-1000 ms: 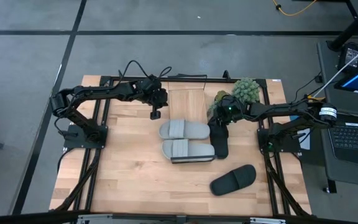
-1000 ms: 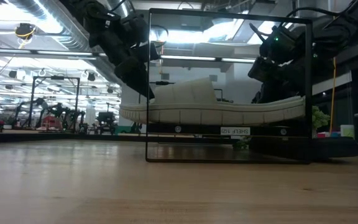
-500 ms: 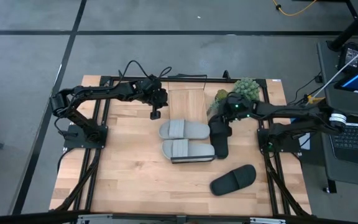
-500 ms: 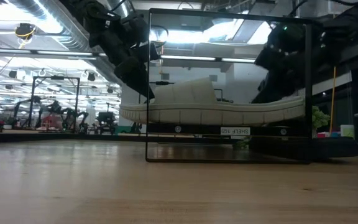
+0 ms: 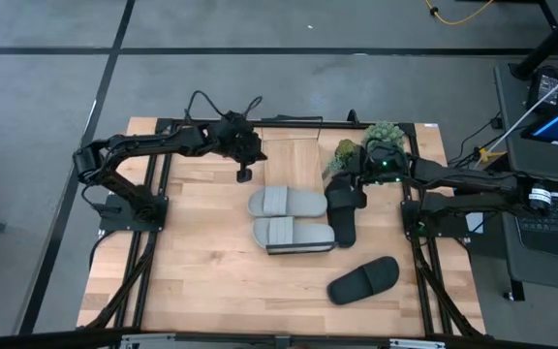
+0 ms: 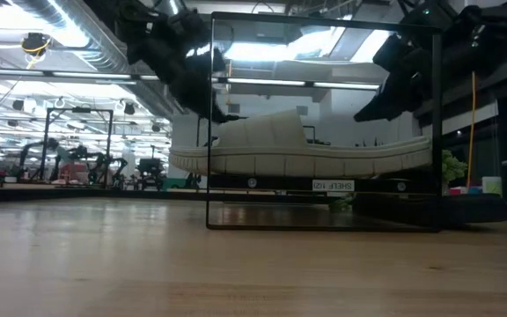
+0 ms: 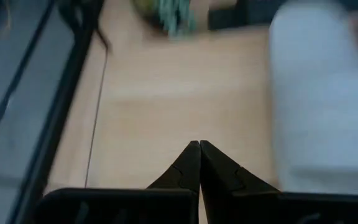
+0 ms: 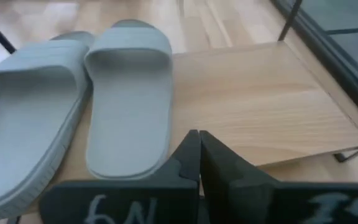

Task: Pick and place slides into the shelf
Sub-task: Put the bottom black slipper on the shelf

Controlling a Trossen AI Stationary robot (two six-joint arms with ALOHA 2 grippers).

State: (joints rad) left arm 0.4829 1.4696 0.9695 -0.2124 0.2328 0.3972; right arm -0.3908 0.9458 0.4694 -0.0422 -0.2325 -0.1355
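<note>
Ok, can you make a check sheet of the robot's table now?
Surface: wooden table, bare at front.
Job's things: two grey slides side by side; one black slide beside them, another nearer the front; shelf top bare only at back, grey slides on the rest.
Clutter: plant at back right.
Grippers: left gripper shut, empty, left of shelf; right gripper shut, empty, by plant.
Cables: black cable looping above left arm.
Surroundings: laptop at right.

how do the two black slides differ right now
The black slide near the right gripper lies lengthwise beside the grey pair; the other black slide lies apart, angled, nearer the table's front edge. The first sits just below the shut right gripper, partly hidden by that arm; the second has nothing over it. Both are black, sole down on the table, not in the shelf.
</note>
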